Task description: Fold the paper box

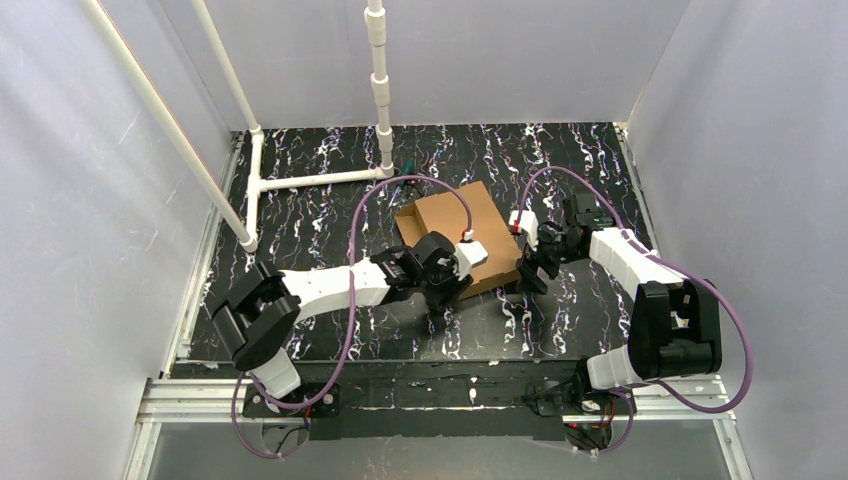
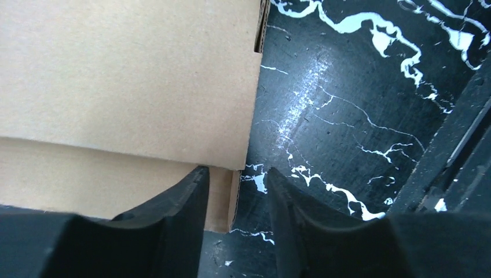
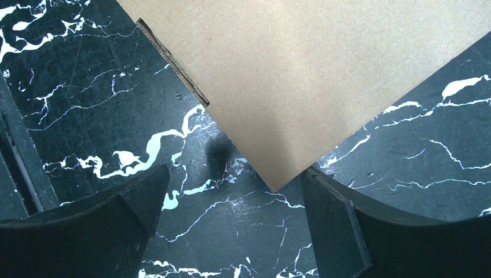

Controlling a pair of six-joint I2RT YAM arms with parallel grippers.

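The paper box is brown corrugated cardboard, lying on the black marbled table behind both wrists. My left gripper is at its near left corner. In the left wrist view the box fills the upper left, and a lower cardboard layer's edge lies between the parted jaws of the left gripper, unpinched. My right gripper is at the box's near right side. In the right wrist view a box corner points down into the wide-open right gripper, which holds nothing.
A white pipe frame lies at the back left, with an upright pipe behind the box. A small green item sits by the box's far left corner. Grey walls close in three sides. Purple cables loop over both arms.
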